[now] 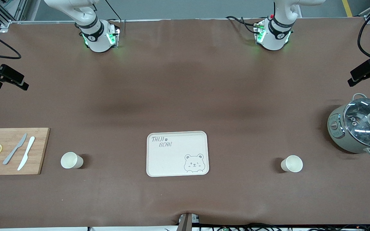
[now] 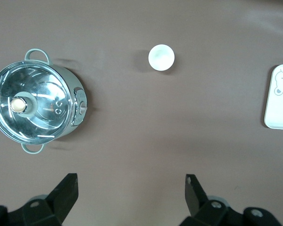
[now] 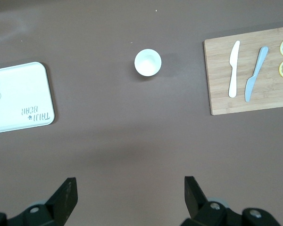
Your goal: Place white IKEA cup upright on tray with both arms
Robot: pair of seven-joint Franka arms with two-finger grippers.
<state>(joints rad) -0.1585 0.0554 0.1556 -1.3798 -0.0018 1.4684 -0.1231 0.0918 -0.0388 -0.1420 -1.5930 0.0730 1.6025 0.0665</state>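
The cream tray with the bear print lies near the front-camera edge of the table, mid-way between the arms' ends. One white cup stands upright beside it toward the right arm's end, between tray and cutting board. A second white cup stands upright toward the left arm's end. My left gripper hangs high over bare table, open and empty, with its cup and a tray corner in view. My right gripper is likewise high, open and empty, looking down on its cup and the tray.
A wooden cutting board with two knives and two lemon slices lies at the right arm's end. A grey-green pot with a glass lid stands at the left arm's end. My grippers reach in at both table ends.
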